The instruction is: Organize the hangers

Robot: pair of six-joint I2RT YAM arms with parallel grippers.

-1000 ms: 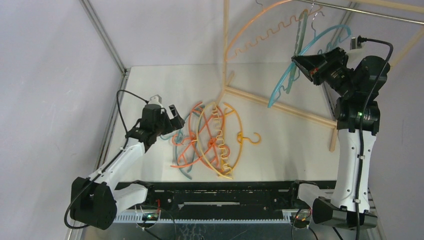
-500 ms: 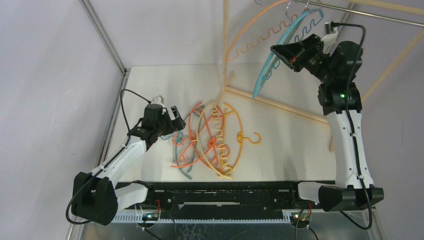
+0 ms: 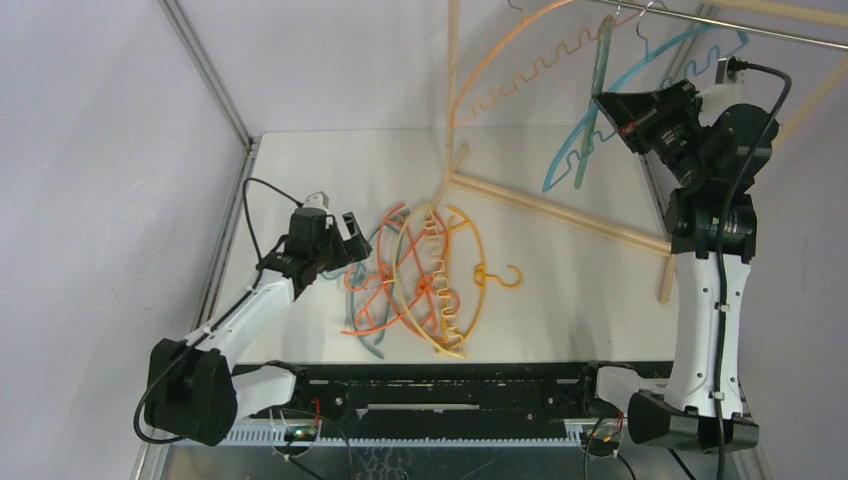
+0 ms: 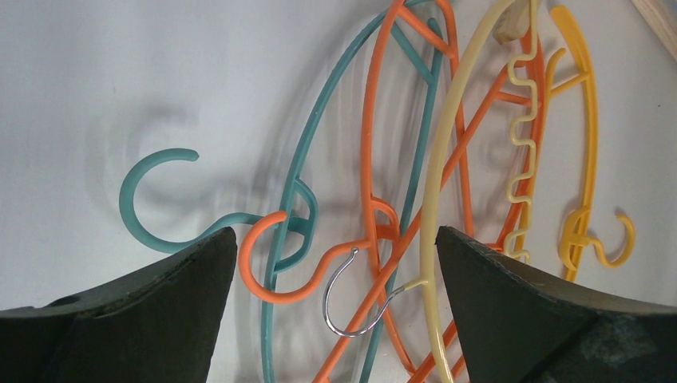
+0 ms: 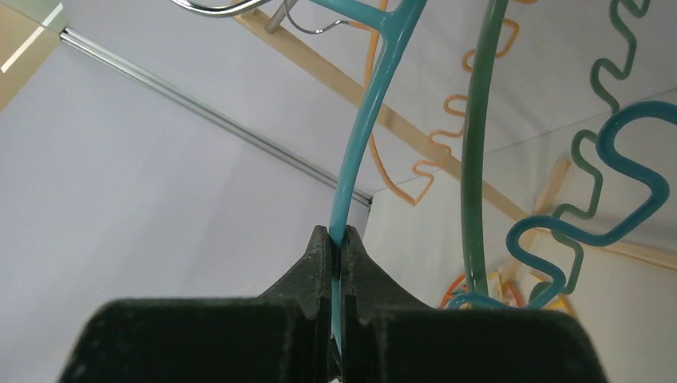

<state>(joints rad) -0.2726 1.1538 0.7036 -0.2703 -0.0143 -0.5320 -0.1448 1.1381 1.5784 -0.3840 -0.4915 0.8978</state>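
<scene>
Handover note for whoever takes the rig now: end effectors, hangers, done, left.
Right end effector: shut on the blue hanger up at the rail; hook seating unclear.
Left end effector: open, empty, above the pile of orange, yellow and teal hangers on the table.
Done: orange wavy hanger and green hanger are up at the rail.
Left: seat the blue one, then hang the pile.

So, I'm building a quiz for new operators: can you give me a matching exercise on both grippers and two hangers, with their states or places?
1 left gripper
2 right gripper
3 peach hanger
4 amber hanger

A lying on the table
B shut on the light blue hanger
C hanging up high
D open over the pile

Pairs: 1-D, 2-B, 3-C, 4-A
</scene>
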